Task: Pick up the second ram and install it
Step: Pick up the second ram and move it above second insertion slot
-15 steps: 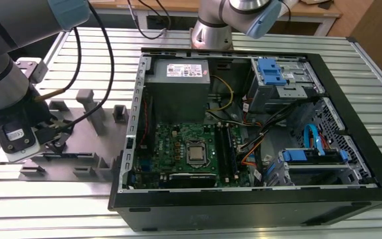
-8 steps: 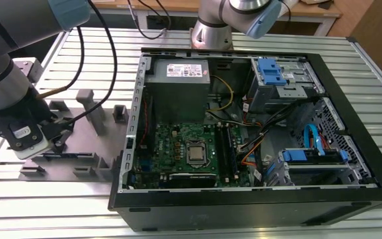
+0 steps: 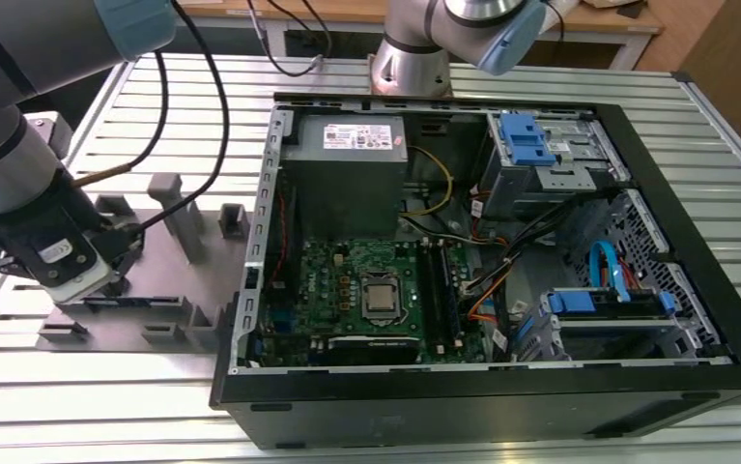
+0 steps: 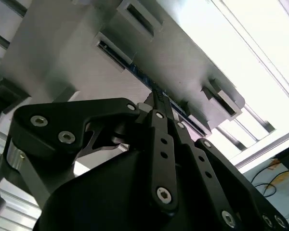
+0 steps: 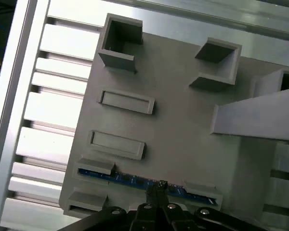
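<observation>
The second ram (image 5: 130,179) is a thin stick with a blue-green edge. It stands on edge in a slot of the grey fixture plate (image 5: 183,125), between low grey holders. My gripper (image 5: 157,188) comes down onto its middle, the two dark fingertips pinched together on the stick's top edge. In the second wrist view the same gripper (image 4: 158,98) meets the second ram (image 4: 137,72) at that spot. In the exterior view my gripper (image 3: 106,290) sits low over the fixture plate (image 3: 151,256), at the exterior view's left of the open computer case (image 3: 679,193).
The case lies open, showing the motherboard (image 3: 357,261), its memory slots (image 3: 438,285), a power supply (image 3: 344,169) and blue drive brackets (image 3: 525,135). Upright grey blocks (image 3: 177,213) rise from the fixture plate close to my wrist. Cables (image 3: 203,87) trail from the arm.
</observation>
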`<state>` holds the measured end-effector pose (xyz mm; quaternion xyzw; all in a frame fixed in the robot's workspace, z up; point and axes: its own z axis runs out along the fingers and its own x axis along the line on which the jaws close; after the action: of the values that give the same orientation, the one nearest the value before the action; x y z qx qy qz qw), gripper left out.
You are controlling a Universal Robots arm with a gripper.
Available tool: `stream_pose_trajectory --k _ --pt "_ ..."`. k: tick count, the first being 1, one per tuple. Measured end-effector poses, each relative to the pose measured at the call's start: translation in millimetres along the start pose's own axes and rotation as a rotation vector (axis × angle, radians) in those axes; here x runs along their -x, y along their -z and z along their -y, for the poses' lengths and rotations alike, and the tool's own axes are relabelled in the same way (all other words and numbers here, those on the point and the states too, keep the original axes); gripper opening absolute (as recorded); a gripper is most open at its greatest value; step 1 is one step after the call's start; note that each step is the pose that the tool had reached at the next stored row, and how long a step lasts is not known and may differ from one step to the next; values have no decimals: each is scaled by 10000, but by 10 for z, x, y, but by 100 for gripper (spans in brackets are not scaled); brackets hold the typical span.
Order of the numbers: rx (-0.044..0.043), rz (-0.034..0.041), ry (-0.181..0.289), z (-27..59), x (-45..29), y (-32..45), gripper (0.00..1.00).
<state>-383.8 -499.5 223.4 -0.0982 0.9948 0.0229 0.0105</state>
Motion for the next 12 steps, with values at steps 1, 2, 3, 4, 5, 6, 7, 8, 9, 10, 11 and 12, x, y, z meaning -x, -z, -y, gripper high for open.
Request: stream_pose_trajectory --k 1,2,3,4,5,6,7,8,9,10,11,12 --pt "5 -6 156 0 0 -1 7" --pt "8 -13 316 0 0 -1 7" --pt "13 -20 475 0 0 -1 7" --pt "17 -27 639 0 0 -2 7" --pt "20 -34 787 0 0 -2 7" --pt "24 -40 944 0 0 -2 7" --pt "28 -47 1090 0 0 -2 7" --pt "32 -53 1236 0 0 -3 7" --pt "35 -59 1372 0 0 -3 7" --pt "39 -65 1505 0 0 -3 7" --pt "42 -71 1634 0 0 -4 7" --pt "45 -76 1763 0 0 -4 7"
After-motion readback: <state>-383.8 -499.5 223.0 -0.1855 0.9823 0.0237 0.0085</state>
